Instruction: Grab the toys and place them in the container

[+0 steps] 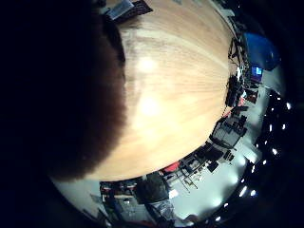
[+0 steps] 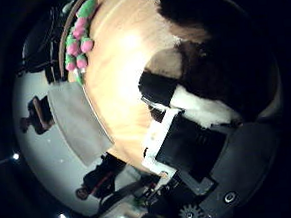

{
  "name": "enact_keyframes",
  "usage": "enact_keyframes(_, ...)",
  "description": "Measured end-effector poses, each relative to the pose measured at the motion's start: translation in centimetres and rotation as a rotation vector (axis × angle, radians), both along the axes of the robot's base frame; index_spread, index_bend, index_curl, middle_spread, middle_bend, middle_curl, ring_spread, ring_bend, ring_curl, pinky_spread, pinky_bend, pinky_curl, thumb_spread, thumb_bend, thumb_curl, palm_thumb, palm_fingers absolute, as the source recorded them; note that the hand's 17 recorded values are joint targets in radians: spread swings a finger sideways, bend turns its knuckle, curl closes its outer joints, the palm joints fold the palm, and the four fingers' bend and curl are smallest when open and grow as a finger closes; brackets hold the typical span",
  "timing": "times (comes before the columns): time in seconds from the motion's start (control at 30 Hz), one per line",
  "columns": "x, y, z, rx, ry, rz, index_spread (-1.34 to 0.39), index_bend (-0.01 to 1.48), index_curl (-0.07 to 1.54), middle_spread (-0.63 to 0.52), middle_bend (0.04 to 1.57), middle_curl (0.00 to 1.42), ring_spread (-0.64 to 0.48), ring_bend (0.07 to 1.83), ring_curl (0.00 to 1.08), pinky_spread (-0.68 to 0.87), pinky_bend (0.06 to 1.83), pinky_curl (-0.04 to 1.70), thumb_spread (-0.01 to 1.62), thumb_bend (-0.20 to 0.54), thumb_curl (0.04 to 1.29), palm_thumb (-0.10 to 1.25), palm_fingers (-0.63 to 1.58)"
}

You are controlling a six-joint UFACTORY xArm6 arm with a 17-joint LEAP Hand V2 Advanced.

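A fuzzy brown-and-white plush toy [image 2: 208, 79] fills the view close against the palm of the robot hand [image 2: 188, 151]; whether the fingers clasp it I cannot tell. A knobbly pink-and-green toy [image 2: 78, 38] lies at the smooth wooden desk's [image 1: 175, 85] edge.

Wooden bench and the room around it

We see a pale wood-grain bench [image 1: 180, 80] with bright light glare on it, a grey flat panel [image 2: 78, 121] at its edge, and dark equipment racks [image 1: 228, 133] on the grey floor [image 1: 213, 190] beyond.
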State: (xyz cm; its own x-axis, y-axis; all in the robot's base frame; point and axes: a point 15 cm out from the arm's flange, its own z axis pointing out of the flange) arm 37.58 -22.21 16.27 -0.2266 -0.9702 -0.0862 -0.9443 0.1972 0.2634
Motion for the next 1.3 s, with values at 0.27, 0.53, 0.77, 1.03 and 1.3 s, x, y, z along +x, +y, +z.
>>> enact_keyframes(0.27, -0.3, -0.3, 0.2, -0.003, 0.005, 0.003, -0.54, 0.46, 0.35, -0.45, 0.79, 0.60, -0.33, 1.16, 0.47, -0.48, 1.18, 0.38, 0.95, -0.015, 0.39, 1.02, 1.25)
enact_keyframes(0.53, -1.1, -1.0, 1.7, 0.001, 0.011, -0.003, -0.54, 0.49, 0.43, -0.43, 0.85, 0.61, -0.33, 1.18, 0.47, -0.50, 1.16, 0.40, 0.92, -0.020, 0.38, 1.02, 1.24)
enact_keyframes(0.77, -1.4, -2.5, 5.4, -0.014, -0.032, -0.006, -0.54, 0.50, 0.48, -0.42, 0.88, 0.60, -0.34, 1.19, 0.47, -0.50, 1.16, 0.41, 0.92, -0.020, 0.36, 1.01, 1.24)
enact_keyframes(1.03, -2.4, -2.8, 9.1, -0.032, -0.081, -0.002, -0.54, 0.50, 0.52, -0.41, 0.90, 0.59, -0.34, 1.19, 0.47, -0.51, 1.14, 0.42, 0.93, -0.018, 0.35, 1.01, 1.23)
enact_keyframes(1.3, -3.0, -2.5, 13.1, -0.067, -0.143, 0.004, -0.55, 0.48, 0.56, -0.41, 0.91, 0.58, -0.34, 1.20, 0.47, -0.52, 1.13, 0.43, 0.95, -0.017, 0.34, 1.01, 1.23)
